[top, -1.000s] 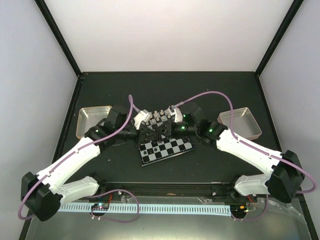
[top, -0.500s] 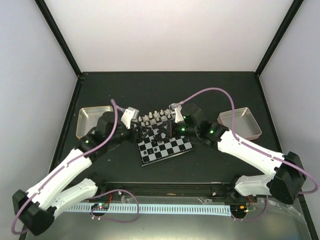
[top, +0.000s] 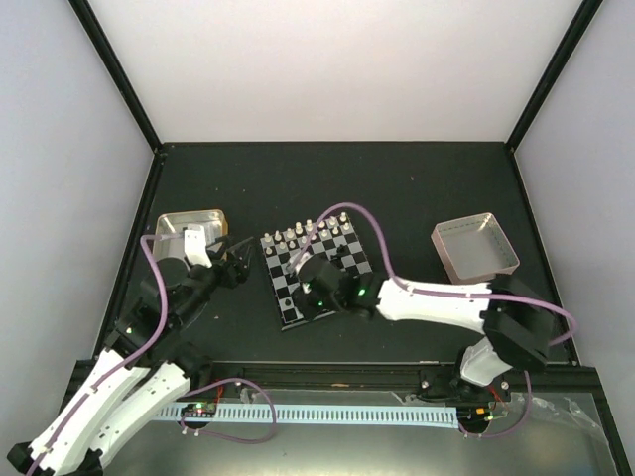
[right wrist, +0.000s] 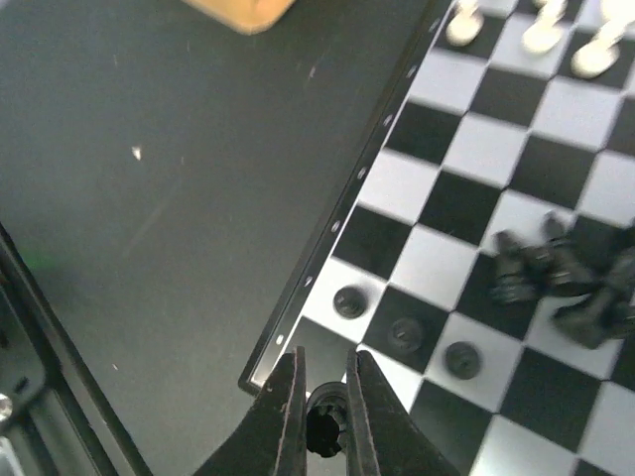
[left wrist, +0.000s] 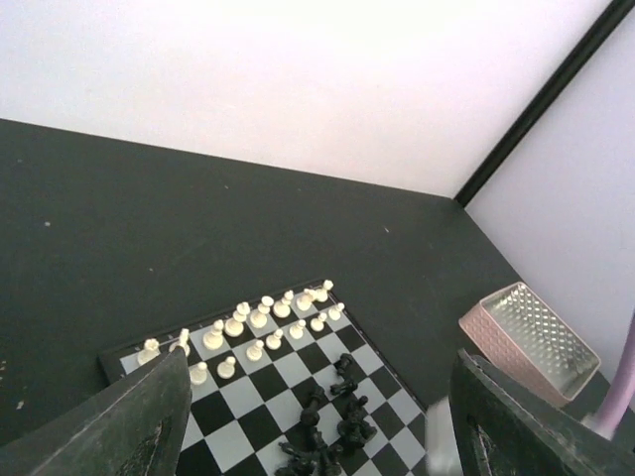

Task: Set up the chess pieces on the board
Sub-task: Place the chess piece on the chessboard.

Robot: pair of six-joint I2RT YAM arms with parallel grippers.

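My right gripper (right wrist: 324, 375) pinches a black piece (right wrist: 325, 432) over the seven o'clock corner of the board (right wrist: 493, 149); my left gripper (left wrist: 322, 397) hangs wide open

We see the dark counter (top: 417, 188) carrying three things: the board (top: 342, 256) lies near its middle, the left tray (top: 189, 215) sits at the left edge, and the right tray (top: 474, 246) at the right, both apart from the board.

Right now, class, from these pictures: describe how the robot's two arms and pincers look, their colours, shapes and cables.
Both the left arm and right arm have smooth white links joined by bulky black joints with small green lights. A purple cable loops along each. The left pincer and right pincer each have two dark, tapering fingers.
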